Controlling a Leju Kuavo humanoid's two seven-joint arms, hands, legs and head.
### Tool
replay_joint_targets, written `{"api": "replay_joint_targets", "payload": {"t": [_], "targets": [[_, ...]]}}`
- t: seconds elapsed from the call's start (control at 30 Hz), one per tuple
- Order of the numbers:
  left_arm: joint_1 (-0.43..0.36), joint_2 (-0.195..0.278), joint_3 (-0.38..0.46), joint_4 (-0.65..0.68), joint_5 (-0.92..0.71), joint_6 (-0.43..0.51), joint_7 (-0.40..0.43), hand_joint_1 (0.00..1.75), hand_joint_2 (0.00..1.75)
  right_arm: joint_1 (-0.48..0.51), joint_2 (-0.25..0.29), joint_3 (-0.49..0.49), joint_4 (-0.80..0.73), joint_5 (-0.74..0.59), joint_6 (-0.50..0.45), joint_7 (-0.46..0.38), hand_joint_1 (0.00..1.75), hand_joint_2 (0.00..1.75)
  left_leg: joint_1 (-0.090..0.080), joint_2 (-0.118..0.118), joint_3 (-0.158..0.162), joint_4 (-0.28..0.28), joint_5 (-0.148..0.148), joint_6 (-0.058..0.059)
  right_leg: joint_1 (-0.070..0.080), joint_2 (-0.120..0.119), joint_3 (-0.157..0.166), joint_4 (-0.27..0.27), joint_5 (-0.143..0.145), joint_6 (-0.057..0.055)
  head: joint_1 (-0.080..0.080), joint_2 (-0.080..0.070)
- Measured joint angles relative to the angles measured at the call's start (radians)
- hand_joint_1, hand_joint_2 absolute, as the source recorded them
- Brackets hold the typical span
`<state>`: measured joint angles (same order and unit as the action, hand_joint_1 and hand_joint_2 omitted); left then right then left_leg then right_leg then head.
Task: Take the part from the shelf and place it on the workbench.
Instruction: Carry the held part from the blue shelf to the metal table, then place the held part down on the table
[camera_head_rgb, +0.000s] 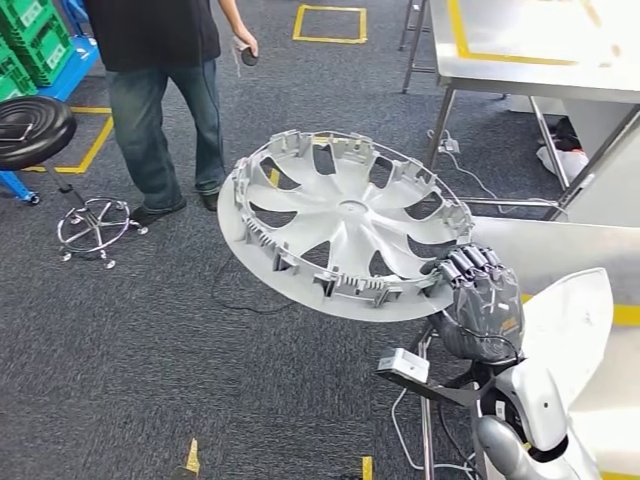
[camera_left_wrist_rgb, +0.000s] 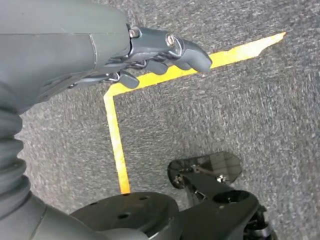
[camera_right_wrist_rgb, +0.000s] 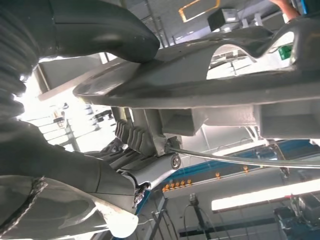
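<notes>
Our right hand (camera_head_rgb: 475, 290) grips the rim of the wheel cover (camera_head_rgb: 343, 220), fingers curled over its edge and thumb (camera_right_wrist_rgb: 94, 30) pressed on the other face, so the part hangs flat in the air above the carpet. Our left hand (camera_left_wrist_rgb: 151, 52) holds nothing, its fingers loosely apart over a yellow floor line. We judge this the carrying step: the workbench (camera_head_rgb: 528, 50) stands ahead to the right, so next we turn and lower the cover flat onto it. A person (camera_head_rgb: 162, 90) stands nearby.
</notes>
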<state>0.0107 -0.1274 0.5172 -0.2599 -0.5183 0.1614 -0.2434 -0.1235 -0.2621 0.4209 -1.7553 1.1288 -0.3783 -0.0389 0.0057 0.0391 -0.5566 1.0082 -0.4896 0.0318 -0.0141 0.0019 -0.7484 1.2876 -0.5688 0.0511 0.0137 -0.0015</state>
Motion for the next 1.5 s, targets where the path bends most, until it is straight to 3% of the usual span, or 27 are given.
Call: {"api": "replay_joint_targets", "payload": {"t": [0.07,0.1,0.17,0.2,0.27,0.33,0.4,0.47,0.5,0.57,0.63,0.7,0.77,0.83,0.9,0.97,1.0,1.03,1.07,1.13,1.2,1.27,1.33,1.4,1.47,1.5], "targets": [[0.0,0.0,0.005,-0.001,-0.004,0.0,0.001,0.0,1.75,-0.003,0.001,0.009,0.008,-0.001,0.0,0.0,1.75,1.75,0.0,0.022,0.003,0.0,-0.003,-0.003,0.001,-0.021,0.062,-0.108,0.058,-0.003,0.0,0.0],[0.0,-0.001,0.007,-0.002,-0.006,0.0,0.002,0.0,1.75,-0.007,0.001,0.013,0.012,-0.001,0.0,0.0,1.75,1.75,-0.002,0.032,0.005,0.001,-0.005,-0.006,0.005,-0.045,0.103,-0.179,0.079,-0.005,0.0,0.0],[0.001,-0.002,0.012,-0.003,-0.008,0.0,0.003,0.0,1.75,-0.018,0.005,0.02,0.019,-0.002,0.0,0.0,1.75,1.75,-0.008,0.049,0.006,0.003,-0.009,-0.014,0.014,-0.077,0.152,-0.266,0.096,-0.017,0.0,0.0],[0.002,-0.002,0.015,-0.003,-0.009,-0.001,0.003,0.0,1.75,-0.023,0.007,0.023,0.022,-0.002,-0.001,0.0,1.75,1.75,-0.01,0.059,0.006,0.004,-0.009,-0.019,0.018,-0.077,0.156,-0.275,0.092,-0.022,0.0,0.0],[0.001,-0.003,0.02,-0.004,-0.013,-0.002,0.003,0.0,1.75,-0.028,0.01,0.027,0.027,-0.003,-0.001,0.0,1.75,1.75,-0.009,0.073,0.009,0.006,-0.014,-0.028,0.017,-0.054,0.154,-0.279,0.098,-0.035,0.0,0.0],[0.0,-0.003,0.023,-0.006,-0.015,-0.003,0.003,0.0,1.75,-0.032,0.011,0.029,0.029,-0.003,-0.001,0.0,1.75,1.75,-0.005,0.035,-0.003,0.045,-0.045,-0.038,0.012,-0.032,0.155,-0.285,0.104,-0.047,-0.002,0.0],[0.003,-0.002,0.026,-0.006,-0.016,-0.003,0.003,0.0,1.75,-0.035,0.016,0.032,0.032,-0.003,-0.001,0.0,1.75,1.75,-0.002,-0.019,-0.053,0.162,-0.109,-0.042,0.011,-0.009,0.156,-0.287,0.107,-0.054,-0.006,0.0],[0.005,-0.002,0.03,-0.006,-0.018,-0.004,0.003,0.0,1.75,-0.036,0.02,0.035,0.034,-0.003,0.0,0.0,1.75,1.75,-0.002,-0.034,-0.107,0.277,-0.149,-0.042,0.012,0.018,0.156,-0.286,0.107,-0.057,-0.007,0.0],[0.005,-0.002,0.032,-0.006,-0.021,-0.005,0.003,0.0,1.75,-0.036,0.021,0.035,0.035,-0.003,0.0,0.001,1.75,1.75,-0.002,-0.035,-0.115,0.292,-0.142,-0.042,0.012,0.033,0.156,-0.285,0.107,-0.058,-0.007,0.0],[0.004,-0.002,0.034,-0.007,-0.03,-0.009,0.003,0.0,1.75,-0.035,0.021,0.036,0.036,-0.003,-0.001,0.001,1.75,1.75,0.0,-0.046,-0.08,0.206,-0.075,-0.039,0.012,0.062,0.157,-0.282,0.107,-0.057,-0.007,0.0],[0.004,-0.002,0.036,-0.007,-0.038,-0.011,0.003,0.0,1.75,-0.035,0.021,0.036,0.036,-0.003,-0.002,0.001,1.75,1.75,0.006,-0.091,-0.027,0.079,-0.018,-0.035,0.011,0.089,0.152,-0.275,0.107,-0.052,-0.006,0.0],[0.002,-0.002,0.038,-0.007,-0.044,-0.012,0.002,0.0,1.75,-0.034,0.022,0.036,0.036,-0.003,-0.004,0.001,1.75,1.75,0.008,-0.118,-0.008,0.027,-0.011,-0.031,0.009,0.111,0.139,-0.27,0.111,-0.04,-0.006,0.0],[0.0,-0.002,0.039,-0.007,-0.05,-0.012,0.002,0.0,1.75,-0.028,0.022,0.035,0.035,-0.003,-0.005,0.001,1.75,1.75,0.006,-0.1,-0.007,0.019,-0.009,-0.023,0.004,0.127,0.127,-0.27,0.116,-0.027,-0.006,0.0],[-0.002,-0.002,0.039,-0.008,-0.055,-0.012,0.002,0.0,1.75,-0.02,0.021,0.032,0.035,-0.003,-0.005,0.002,1.75,1.75,0.007,-0.076,-0.006,0.011,-0.004,-0.012,0.005,0.093,0.107,-0.242,0.096,-0.018,-0.002,0.0],[-0.002,-0.002,0.039,-0.008,-0.062,-0.012,0.002,0.0,1.75,-0.016,0.021,0.029,0.035,-0.003,-0.006,0.002,1.75,1.75,0.006,-0.05,-0.005,0.007,-0.002,-0.004,0.008,0.032,0.054,-0.134,0.04,-0.011,0.004,0.0],[0.0,-0.001,0.039,-0.008,-0.066,-0.012,0.002,0.0,1.75,-0.012,0.021,0.029,0.035,-0.003,-0.006,0.002,1.75,1.75,0.002,-0.021,-0.005,0.007,-0.003,-0.002,0.005,0.007,-0.005,-0.01,-0.008,-0.006,0.005,0.0],[0.0,-0.001,0.039,-0.008,-0.068,-0.012,0.002,0.0,1.75,-0.009,0.021,0.029,0.035,-0.002,-0.006,0.003,1.75,1.75,0.002,-0.006,-0.005,0.007,-0.004,-0.001,0.004,0.003,-0.015,0.013,-0.009,-0.005,0.005,0.0],[-0.001,-0.001,0.04,-0.008,-0.068,-0.011,0.002,0.0,1.75,-0.007,0.021,0.029,0.035,-0.002,-0.006,0.003,1.75,1.75,0.001,0.007,-0.004,0.007,-0.006,-0.002,0.003,-0.001,-0.004,-0.006,0.009,-0.005,0.005,0.0],[-0.002,-0.002,0.04,-0.008,-0.069,-0.011,0.002,0.0,1.75,-0.005,0.021,0.028,0.035,-0.002,-0.006,0.003,1.75,1.75,0.001,0.019,-0.002,0.007,-0.007,-0.003,0.004,-0.01,0.028,-0.062,0.04,-0.006,0.005,0.0],[-0.005,-0.002,0.04,-0.008,-0.07,-0.011,0.002,0.0,1.75,-0.004,0.021,0.028,0.035,-0.001,-0.006,0.003,1.75,1.75,-0.003,0.038,0.002,0.009,-0.013,-0.009,0.01,-0.057,0.108,-0.205,0.087,-0.013,0.005,0.0],[-0.005,-0.002,0.04,-0.008,-0.074,-0.011,0.002,0.0,1.75,-0.004,0.021,0.027,0.034,-0.001,-0.006,0.004,1.75,1.75,-0.008,0.056,0.006,0.009,-0.017,-0.018,0.02,-0.086,0.146,-0.27,0.095,-0.025,0.004,0.0],[-0.005,-0.002,0.04,-0.008,-0.078,-0.011,0.002,0.0,1.75,-0.002,0.021,0.025,0.032,-0.001,-0.006,0.004,1.75,1.75,-0.009,0.076,0.01,0.008,-0.02,-0.026,0.022,-0.065,0.147,-0.275,0.098,-0.038,0.004,0.0],[-0.007,-0.002,0.04,-0.008,-0.082,-0.01,0.001,0.0,1.75,0.003,0.021,0.022,0.031,0.001,-0.007,0.004,1.75,1.75,-0.005,0.049,0.005,0.029,-0.039,-0.036,0.018,-0.041,0.148,-0.28,0.103,-0.049,0.002,0.0],[-0.007,-0.002,0.04,-0.008,-0.086,-0.01,0.001,0.0,1.75,0.005,0.021,0.02,0.029,0.003,-0.007,0.004,1.75,1.75,-0.001,-0.008,-0.037,0.126,-0.094,-0.042,0.013,-0.018,0.149,-0.283,0.106,-0.057,-0.002,0.0],[-0.005,-0.002,0.041,-0.008,-0.089,-0.01,0.0,0.0,1.75,0.006,0.021,0.02,0.029,0.004,-0.007,0.004,1.75,1.75,0.0,-0.031,-0.101,0.258,-0.146,-0.044,0.014,0.011,0.15,-0.282,0.107,-0.061,-0.003,0.0],[-0.004,-0.002,0.041,-0.008,-0.092,-0.01,-0.001,0.0,1.75,0.007,0.021,0.02,0.029,0.004,-0.007,0.004,1.75,1.75,0.0,-0.033,-0.12,0.292,-0.148,-0.044,0.014,0.027,0.151,-0.282,0.107,-0.061,-0.004,0.0]]}}
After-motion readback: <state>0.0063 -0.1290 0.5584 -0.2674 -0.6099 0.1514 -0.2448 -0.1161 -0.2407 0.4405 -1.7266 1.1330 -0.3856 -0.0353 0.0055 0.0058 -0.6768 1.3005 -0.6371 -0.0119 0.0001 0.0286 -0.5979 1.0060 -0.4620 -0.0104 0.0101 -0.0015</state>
